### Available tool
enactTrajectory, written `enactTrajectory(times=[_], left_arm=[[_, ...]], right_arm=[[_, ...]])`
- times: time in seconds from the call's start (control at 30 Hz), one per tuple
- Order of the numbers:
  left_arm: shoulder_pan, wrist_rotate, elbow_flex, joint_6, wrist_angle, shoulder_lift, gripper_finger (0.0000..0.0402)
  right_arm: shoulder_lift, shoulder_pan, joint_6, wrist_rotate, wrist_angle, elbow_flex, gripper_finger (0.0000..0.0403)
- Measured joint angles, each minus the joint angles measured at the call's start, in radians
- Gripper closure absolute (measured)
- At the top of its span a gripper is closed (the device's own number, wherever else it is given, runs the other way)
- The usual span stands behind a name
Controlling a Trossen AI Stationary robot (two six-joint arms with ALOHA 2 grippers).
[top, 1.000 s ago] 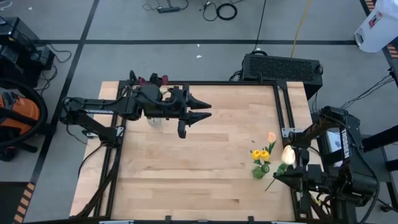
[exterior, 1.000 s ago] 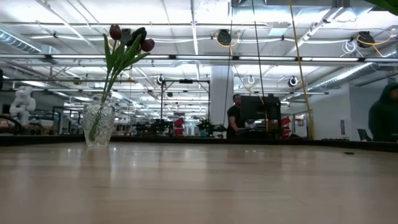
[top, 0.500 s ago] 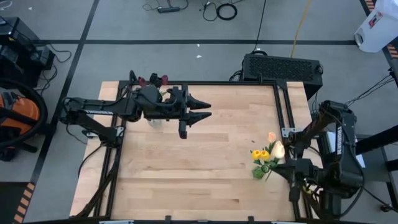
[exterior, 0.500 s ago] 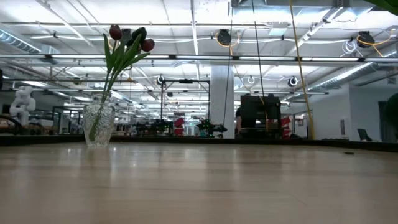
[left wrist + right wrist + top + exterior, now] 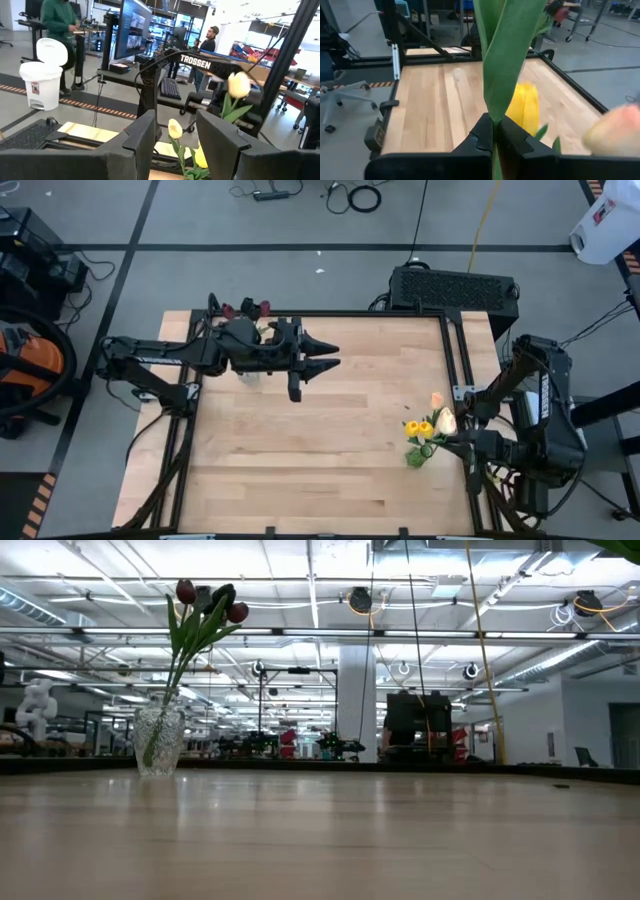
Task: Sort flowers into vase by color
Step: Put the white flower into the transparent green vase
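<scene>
A clear glass vase (image 5: pixel 158 740) stands at the table's far left with dark red tulips (image 5: pixel 186 590) in it. In the high view my left arm hides the vase and only the red heads (image 5: pixel 264 307) show. My left gripper (image 5: pixel 325 356) hangs open and level over the far part of the table, with nothing between its fingers (image 5: pixel 145 137). At the right edge my right gripper (image 5: pixel 462 442) is shut on a cream tulip (image 5: pixel 447 420). That tulip's head is right next to upright yellow tulips (image 5: pixel 418 428) and a peach one (image 5: pixel 437 399). My right gripper pinches the cream tulip's green stem and leaf (image 5: pixel 492 107) between its two shut fingers (image 5: pixel 481 134). The fingers come from the table's right side, slanting a little downward, and lie across the stem. The stem rises from the hold, with the cream head (image 5: pixel 239 84) above the gripper, tilted.
A black box (image 5: pixel 455 286) sits beyond the table's far right corner, and a black rail frame (image 5: pixel 455 360) runs along the table's edges. Bare wood (image 5: pixel 300 450) lies between the two flower groups. People stand in the room behind the table.
My right gripper has moved down and toward the table's far side, rolling a little, still shut on the cream tulip. The tulip's head has come in from the right edge to sit beside the yellow tulips.
</scene>
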Motion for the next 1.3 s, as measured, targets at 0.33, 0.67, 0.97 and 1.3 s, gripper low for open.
enactTrajectory(times=[0.33, 0.67, 0.97, 1.3], left_arm=[[0.000, -0.002, 0.001, -0.026, -0.002, 0.019, 0.0251], [0.000, -0.005, 0.001, -0.027, 0.002, 0.028, 0.0251], [0.000, -0.011, 0.001, -0.027, 0.002, 0.028, 0.0251], [0.000, -0.027, 0.001, -0.027, 0.002, 0.028, 0.0251]], right_arm=[[-0.002, 0.000, 0.166, 0.029, -0.001, -0.124, 0.0402], [-0.002, 0.008, 0.185, -0.060, 0.000, -0.166, 0.0402], [-0.001, 0.008, 0.223, -0.080, 0.116, -0.256, 0.0390], [-0.001, 0.008, 0.225, -0.169, 0.126, -0.258, 0.0364]])
